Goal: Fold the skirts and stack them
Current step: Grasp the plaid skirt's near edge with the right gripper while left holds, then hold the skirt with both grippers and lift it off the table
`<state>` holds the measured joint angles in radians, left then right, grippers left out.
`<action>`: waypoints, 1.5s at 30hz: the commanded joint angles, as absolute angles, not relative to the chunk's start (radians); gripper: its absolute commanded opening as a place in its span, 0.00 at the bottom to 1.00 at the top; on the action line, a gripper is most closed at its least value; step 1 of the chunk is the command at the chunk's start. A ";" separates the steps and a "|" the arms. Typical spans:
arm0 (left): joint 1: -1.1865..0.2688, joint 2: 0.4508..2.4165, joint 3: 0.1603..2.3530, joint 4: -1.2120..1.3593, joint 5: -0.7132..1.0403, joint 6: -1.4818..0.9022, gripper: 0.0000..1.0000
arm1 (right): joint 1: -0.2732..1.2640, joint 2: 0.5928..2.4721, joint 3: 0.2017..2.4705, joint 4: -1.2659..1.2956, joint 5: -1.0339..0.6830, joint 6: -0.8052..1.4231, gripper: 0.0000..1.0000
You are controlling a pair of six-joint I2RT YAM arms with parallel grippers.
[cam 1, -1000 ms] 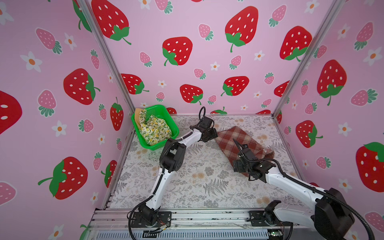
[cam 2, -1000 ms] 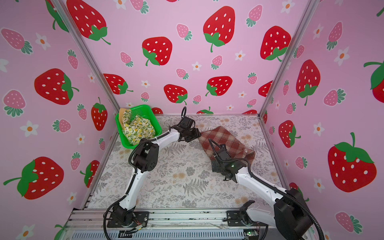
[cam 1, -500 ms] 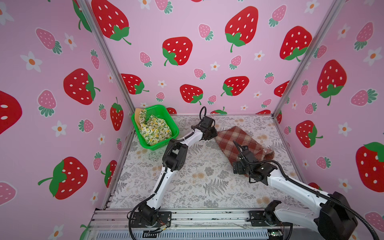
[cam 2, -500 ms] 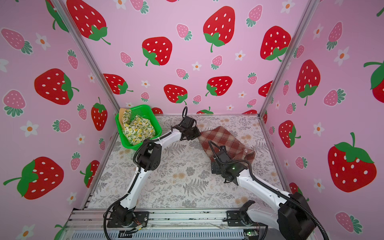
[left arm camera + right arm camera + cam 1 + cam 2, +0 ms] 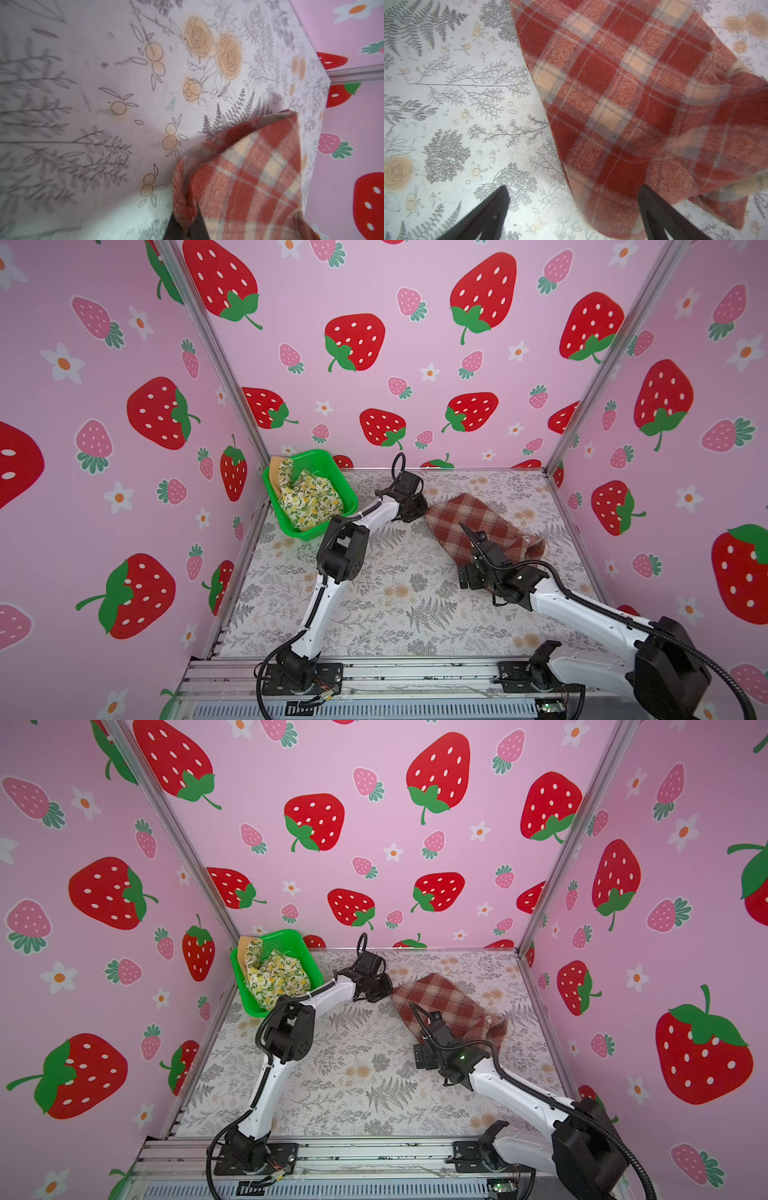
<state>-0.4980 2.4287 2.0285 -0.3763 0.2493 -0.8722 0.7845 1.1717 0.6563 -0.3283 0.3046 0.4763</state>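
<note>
The red-brown and cream plaid skirt (image 5: 478, 518) (image 5: 444, 998) lies on the floral table right of centre, rumpled at its right end. My left gripper (image 5: 417, 510) (image 5: 384, 990) is shut on its far left corner; in the left wrist view a fold of plaid (image 5: 249, 170) is pinched in the gripper (image 5: 185, 224). My right gripper (image 5: 473, 570) (image 5: 573, 187) stands open at the skirt's near edge (image 5: 612, 83), one finger over the table and one over the cloth. The lemon-print skirt (image 5: 309, 499) and the mustard skirt (image 5: 275, 472) lie bunched in the basket.
The green plastic basket (image 5: 320, 456) (image 5: 286, 934) sits in the far left corner against the pink walls. Strawberry-print walls close in the table on three sides. The arms' base rail runs along the front edge.
My left gripper's jaws have closed on the plaid skirt's corner. My right gripper has shifted slightly toward the front and stays open.
</note>
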 commanded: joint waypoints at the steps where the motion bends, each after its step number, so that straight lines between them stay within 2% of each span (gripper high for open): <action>1: -0.454 2.287 2.004 -0.394 0.266 -0.855 0.00 | 0.816 1.194 0.669 -0.267 0.281 0.430 1.00; 13: -0.375 2.137 1.919 -0.457 0.287 -0.834 0.00 | 0.972 1.371 0.727 -0.199 0.318 0.313 1.00; 19: -0.362 2.116 1.888 -0.445 0.287 -0.835 0.00 | 0.976 1.448 0.737 -0.134 0.358 0.282 0.95; 29: -0.344 2.121 1.902 -0.454 0.298 -0.835 0.00 | 0.974 1.597 0.767 -0.122 0.431 0.279 0.82; 38: -0.321 2.117 1.892 -0.445 0.302 -0.845 0.00 | 0.954 1.626 0.751 -0.144 0.406 0.323 0.73; 45: -0.292 2.111 1.881 -0.439 0.305 -0.861 0.00 | 0.953 1.622 0.744 -0.177 0.385 0.354 0.71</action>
<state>-0.3088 2.1475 1.8835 -0.4385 0.3000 -0.8433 0.9592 1.6054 0.7509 -0.1158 0.4026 0.3256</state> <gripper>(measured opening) 0.071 0.712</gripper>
